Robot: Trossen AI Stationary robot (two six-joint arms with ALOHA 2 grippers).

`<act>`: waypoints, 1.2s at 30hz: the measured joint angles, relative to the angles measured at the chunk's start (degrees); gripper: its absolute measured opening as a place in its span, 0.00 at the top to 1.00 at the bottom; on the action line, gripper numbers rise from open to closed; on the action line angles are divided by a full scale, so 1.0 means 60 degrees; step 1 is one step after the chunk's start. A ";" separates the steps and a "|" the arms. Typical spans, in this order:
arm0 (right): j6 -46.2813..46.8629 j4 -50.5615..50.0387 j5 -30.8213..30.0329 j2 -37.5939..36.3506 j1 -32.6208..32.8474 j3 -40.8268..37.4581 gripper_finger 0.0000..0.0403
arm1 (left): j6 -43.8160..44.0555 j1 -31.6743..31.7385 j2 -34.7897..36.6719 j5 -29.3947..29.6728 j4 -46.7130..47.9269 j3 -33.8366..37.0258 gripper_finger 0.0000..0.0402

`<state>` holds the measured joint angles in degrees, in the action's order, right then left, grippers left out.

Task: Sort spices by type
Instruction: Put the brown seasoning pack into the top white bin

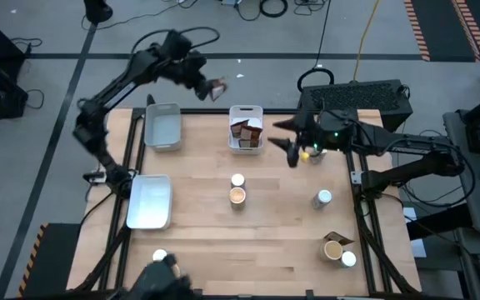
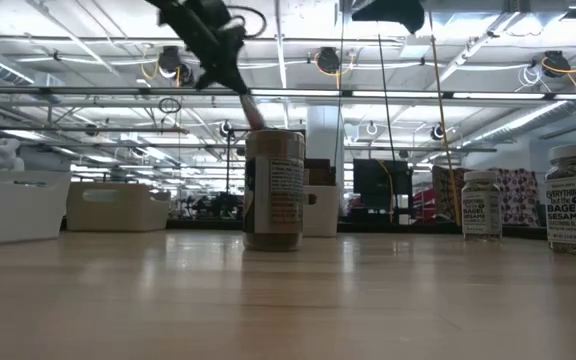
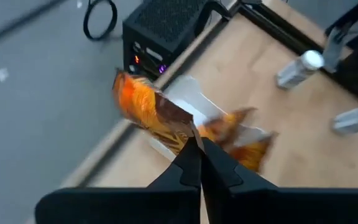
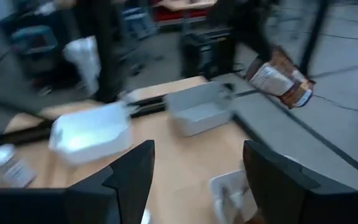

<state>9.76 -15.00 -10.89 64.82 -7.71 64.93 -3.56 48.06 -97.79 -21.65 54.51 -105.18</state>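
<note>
Packet in hand: dark brown packet [image 1: 216, 87] pinched between the closed fingers of the left gripper [image 1: 207, 87], held in the air past the counter's far edge, just beyond the middle tray.
Left gripper: clamped tight on the packet's lower edge [image 3: 194, 146]; the packet [image 3: 145, 106] fans out ahead of the fingertips.
Middle tray: white tray [image 1: 257, 140] just beside and below the left gripper, already holding brown packets [image 1: 245, 131].
Right gripper: [image 1: 290, 150] hovering just beside the middle tray's other side, fingers partly open and empty; a jar [image 1: 316, 155] lies close under its arm.
Empty trays: far-left tray [image 1: 163, 125] near the left gripper; near-left tray [image 1: 149, 202] well apart from it.
Centre jars: white-topped jar [image 1: 237, 179] touching tan-topped jar [image 1: 237, 196], mid-counter, between both grippers and the near edge.
Right-side jars: lone white-topped jar [image 1: 322, 198]; a corner cluster [image 1: 337, 248] of packet, tan jar and white jar.
Near-left jar: white top [image 1: 160, 257] at the counter [image 1: 282, 250] edge.
</note>
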 joint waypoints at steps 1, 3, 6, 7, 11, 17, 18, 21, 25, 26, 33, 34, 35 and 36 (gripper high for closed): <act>0.0228 0.0053 -0.0191 0.0000 -0.0071 0.0000 0.44 | -0.0381 0.0027 -0.0335 -0.0010 0.0040 -0.0341 1.00; 0.0657 0.0052 -0.0436 0.0000 -0.0186 0.0000 0.44 | -0.1124 0.0028 -0.0934 -0.0135 0.0055 -0.0949 1.00; 0.0961 -0.0086 -0.0471 0.0000 -0.0275 0.0000 0.44 | -0.2010 -0.0107 -0.1643 -0.0138 0.0179 -0.1639 1.00; 0.0967 -0.0102 -0.0467 0.0000 -0.0288 0.0000 0.44 | -0.2259 -0.0170 -0.1834 -0.0129 0.0239 -0.1804 1.00; 0.0358 -0.0158 -0.0454 0.0000 -0.0347 0.0000 0.44 | -0.3081 -0.0491 -0.2284 -0.0039 0.0373 -0.1991 1.00; -0.0297 -0.0623 -0.0438 0.0000 -0.0674 0.0000 0.44 | -0.4809 -0.1238 -0.2429 0.1067 0.0470 -0.2003 1.00; -0.0310 -0.0703 -0.0438 0.0000 -0.0742 0.0000 0.44 | -0.5151 -0.1354 -0.2459 0.1345 0.0460 -0.2005 1.00; -0.0461 -0.0823 -0.0408 0.0000 -0.0919 0.0000 0.44 | -0.5853 -0.1547 -0.2512 0.1877 0.0494 -0.2005 1.00; -0.0803 -0.0849 -0.0377 0.0000 -0.1118 0.0000 0.44 | -0.6054 -0.1663 -0.2611 0.1944 0.0448 -0.2012 1.00; -0.0837 -0.0848 -0.0371 0.0000 -0.1178 0.0000 0.44 | -0.6050 -0.1659 -0.2673 0.2024 0.0494 -0.2009 1.00; -0.0921 -0.0849 -0.0370 0.0000 -0.1528 0.0000 0.44 | -0.5988 -0.1641 -0.3185 0.2864 0.0490 -0.2009 1.00; -0.0966 -0.0852 -0.0362 0.0000 -0.1548 0.0000 0.44 | -0.5985 -0.1641 -0.3279 0.2871 0.0494 -0.2009 1.00; -0.0994 -0.0855 -0.0310 0.0000 -0.1591 0.0000 0.44 | -0.5983 -0.1644 -0.3367 0.2871 0.0491 -0.2005 1.00; -0.1006 -0.0854 -0.0185 0.0000 -0.1629 0.0000 0.44 | -0.5981 -0.1652 -0.3434 0.2868 0.0493 -0.2005 1.00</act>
<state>3.72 -20.13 -12.00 64.82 -17.49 64.93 -39.44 38.15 -118.39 -4.44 57.47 -117.21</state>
